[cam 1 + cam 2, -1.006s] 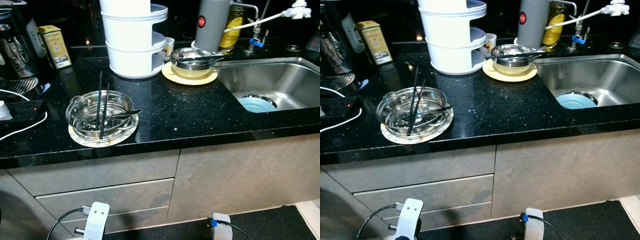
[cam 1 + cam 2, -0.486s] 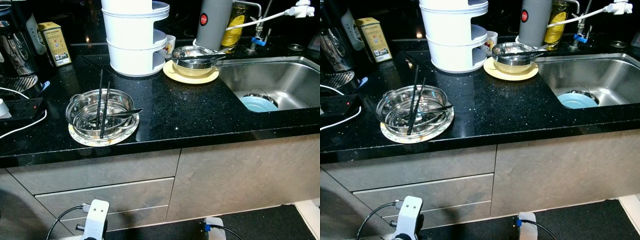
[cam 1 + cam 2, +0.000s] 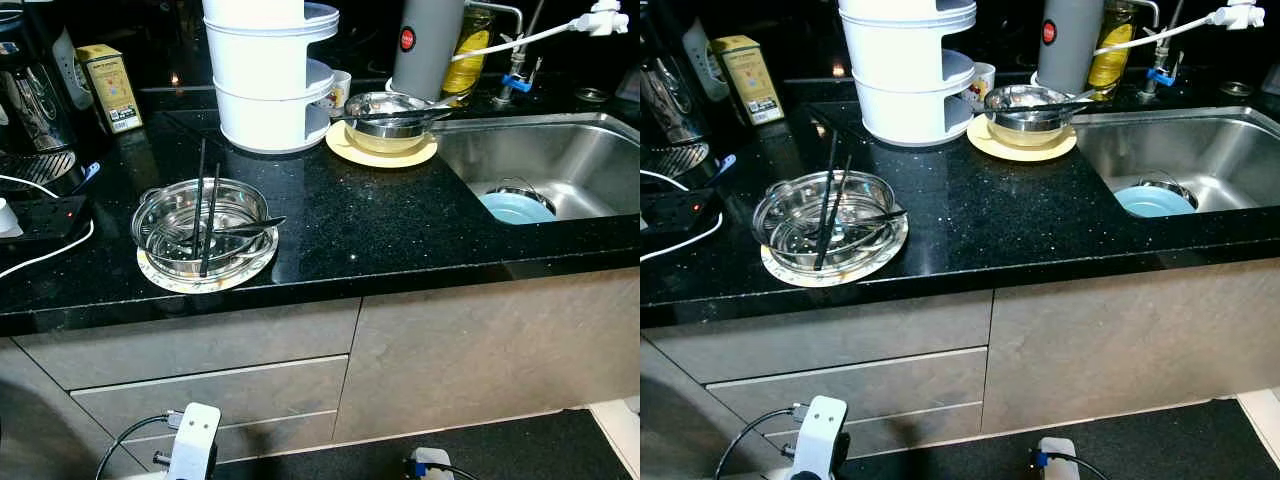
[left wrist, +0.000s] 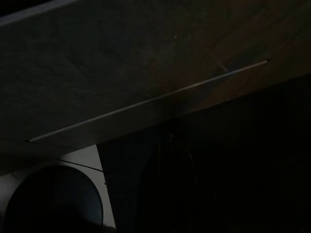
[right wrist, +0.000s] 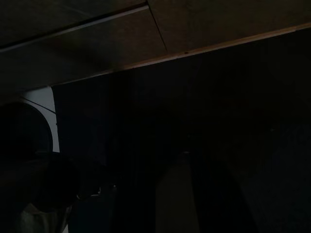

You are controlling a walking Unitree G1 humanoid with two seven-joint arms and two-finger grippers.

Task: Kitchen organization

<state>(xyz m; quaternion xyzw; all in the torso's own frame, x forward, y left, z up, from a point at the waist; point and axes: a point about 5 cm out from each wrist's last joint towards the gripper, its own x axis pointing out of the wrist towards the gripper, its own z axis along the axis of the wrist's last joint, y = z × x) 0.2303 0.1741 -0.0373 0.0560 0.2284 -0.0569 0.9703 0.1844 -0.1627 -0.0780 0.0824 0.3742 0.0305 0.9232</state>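
While both white arms hang low by the grey cabinet drawers (image 3: 210, 395), I cannot tell how open either end effector is. Two black chopsticks (image 3: 203, 205) lie in the shiny metal bowl (image 3: 205, 228) on the black worktop (image 3: 380, 220).

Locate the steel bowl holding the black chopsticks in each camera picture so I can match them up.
Left eye view: steel bowl on a pale plate, lower left of the black counter.
Right eye view: same bowl, slightly further left.
Left wrist view: too dark to make it out.
Right wrist view: too dark to make it out.
Shared landmark: white stacked container behind the bowl in both eye views.
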